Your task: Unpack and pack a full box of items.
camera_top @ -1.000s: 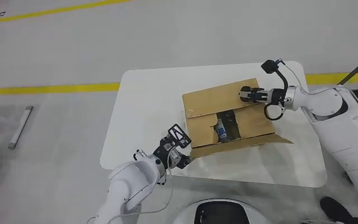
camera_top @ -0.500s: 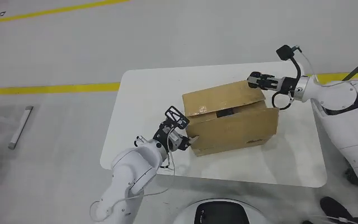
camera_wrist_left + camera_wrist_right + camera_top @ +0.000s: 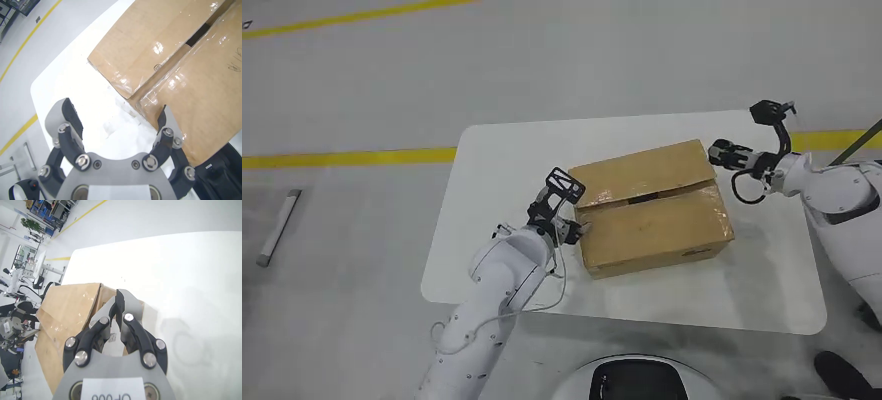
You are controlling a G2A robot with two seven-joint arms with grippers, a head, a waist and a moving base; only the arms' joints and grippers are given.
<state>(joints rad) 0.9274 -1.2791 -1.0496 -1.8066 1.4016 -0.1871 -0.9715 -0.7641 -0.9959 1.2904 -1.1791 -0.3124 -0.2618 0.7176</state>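
Note:
A brown cardboard box [image 3: 652, 210] wrapped in clear tape lies in the middle of the white table [image 3: 492, 190]. Its two top flaps are folded down, with a narrow dark slit [image 3: 198, 34] between them. My left gripper [image 3: 572, 228] is open at the box's left end, where the two flaps [image 3: 147, 47] meet. One fingertip [image 3: 164, 113] rests against the near flap's corner. My right gripper [image 3: 716, 152] is shut just off the box's far right corner [image 3: 105, 294], with nothing visible between its fingers. The box's contents are hidden.
Bare table top surrounds the box, widest at the left and right ends. Yellow floor lines [image 3: 342, 157] run behind the table. A grey bar [image 3: 277, 225] lies on the floor to the left.
The near flap went from spread out to folded shut over the box, hiding the bottle inside. My left gripper moved up along the box's left end. My right gripper drew back off the far flap toward the right.

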